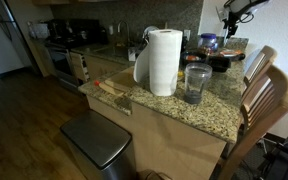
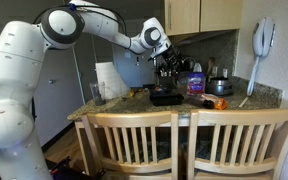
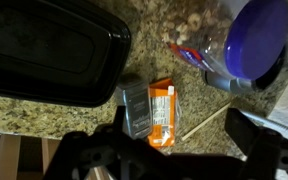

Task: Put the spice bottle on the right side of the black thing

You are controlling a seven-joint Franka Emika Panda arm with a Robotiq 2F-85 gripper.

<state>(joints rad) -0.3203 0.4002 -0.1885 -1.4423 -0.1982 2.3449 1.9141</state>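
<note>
**Open over the spice bottle**

My end effector (image 3: 169,152) hangs above the granite bench (image 3: 44,115) with its two fingers spread wide and nothing between them. In the wrist view one dark finger sits at the lower left and the other at the lower right.

The spice bottle (image 3: 150,110) lies on its side on the bench, in the gap I look down through. It shows an orange label and a grey end. It is just beside the rim of the black thing (image 3: 44,50), which fills the upper left of that view. I cannot tell whether the two touch.

A blue-lidded jar (image 3: 249,40) stands apart from the bottle at the upper right. A thin wooden stick (image 3: 206,122) lies on the stone between them.

In an exterior view my end effector (image 2: 167,72) is clear of the bench, over the spice bottle beside the black thing (image 2: 166,97).

Farther along the bench a paper towel roll (image 1: 164,60) stands upright with a clear tumbler (image 1: 196,84) near it, both well apart from where I hover.
</note>
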